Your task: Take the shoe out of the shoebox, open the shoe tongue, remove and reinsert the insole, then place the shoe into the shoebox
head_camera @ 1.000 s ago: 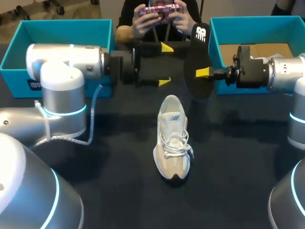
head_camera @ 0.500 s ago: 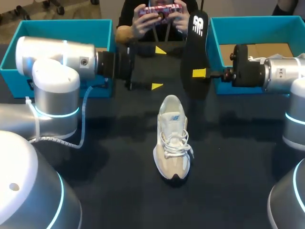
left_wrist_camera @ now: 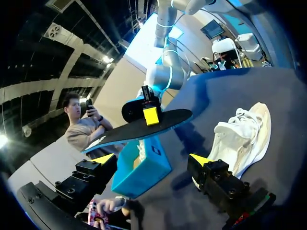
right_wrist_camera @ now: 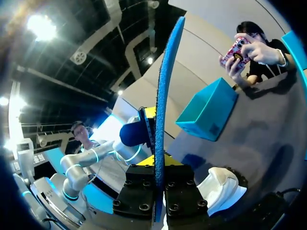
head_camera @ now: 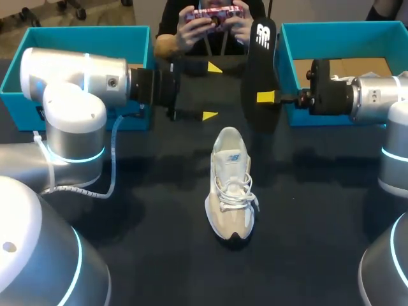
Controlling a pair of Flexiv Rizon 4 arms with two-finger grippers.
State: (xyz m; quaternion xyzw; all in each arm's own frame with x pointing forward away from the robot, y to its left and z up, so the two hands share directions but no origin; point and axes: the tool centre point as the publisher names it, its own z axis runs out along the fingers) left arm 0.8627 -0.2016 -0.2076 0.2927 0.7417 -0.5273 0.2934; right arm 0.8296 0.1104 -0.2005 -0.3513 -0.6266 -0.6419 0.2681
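At the far left of the dark bench [head_camera: 306,210] stands an open teal box [head_camera: 76,38], against the back edge. The left arm [head_camera: 76,76] reaches across in front of it, level with the bench top. The left gripper [head_camera: 212,91] hangs above the bench with its two yellow tips spread wide and nothing between them. In its own wrist view the gap between the fingers shows the bench, the teal shoebox [left_wrist_camera: 144,170] and the insole in the right gripper beyond.

Near the middle of the bench lies the shoe [head_camera: 231,185], a cream and beige sneaker with white laces. It rests on its sole, toe toward the robot and heel toward the far edge, touching neither gripper.

Just right of the shoe's heel and raised above the bench is the black insole [head_camera: 258,70], out of the shoe. It stands nearly on end, its printed heel uppermost (its underside shows blue in the right wrist view). The right gripper [head_camera: 262,97] is clamped on the insole's lower half, one yellow tip on the face toward the camera, the other finger behind it. The right wrist view shows the insole edge-on, pinched between both fingers [right_wrist_camera: 184,191].

The right arm [head_camera: 357,95] passes in front of the shoebox, which has brown paper [head_camera: 357,67] in its bottom.
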